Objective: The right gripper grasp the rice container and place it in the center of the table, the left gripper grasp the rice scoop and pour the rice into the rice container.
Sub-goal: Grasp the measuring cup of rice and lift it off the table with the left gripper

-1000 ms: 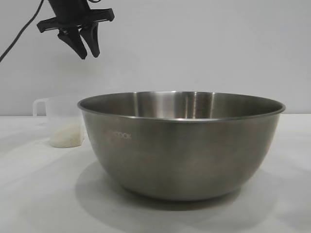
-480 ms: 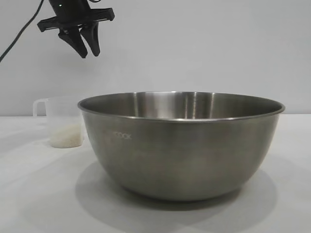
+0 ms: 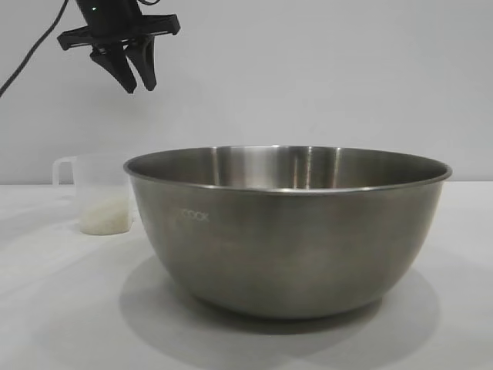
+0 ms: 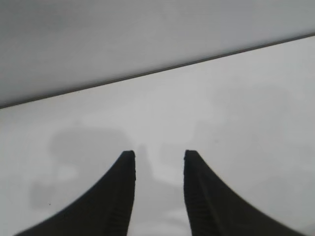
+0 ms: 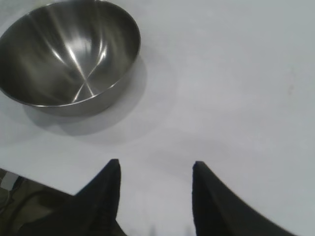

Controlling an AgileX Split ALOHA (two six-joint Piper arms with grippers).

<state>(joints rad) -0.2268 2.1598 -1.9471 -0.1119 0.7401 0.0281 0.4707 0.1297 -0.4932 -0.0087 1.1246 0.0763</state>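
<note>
Nothing is seen shifted around the bowl [image 3: 286, 230]: scoop [image 3: 96, 193] with rice [image 3: 104, 216] is left just behind it, left gripper [image 3: 132, 83] is hung above, part-open and empty, while right gripper [image 5: 153, 169] is held open, empty, well apart.

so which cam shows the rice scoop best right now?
Exterior view, the only one. The rice scoop stands upright on the table behind the rice container, handle visible, rice at its bottom, its right edge hidden by the container. Neither wrist view shows the scoop.
</note>
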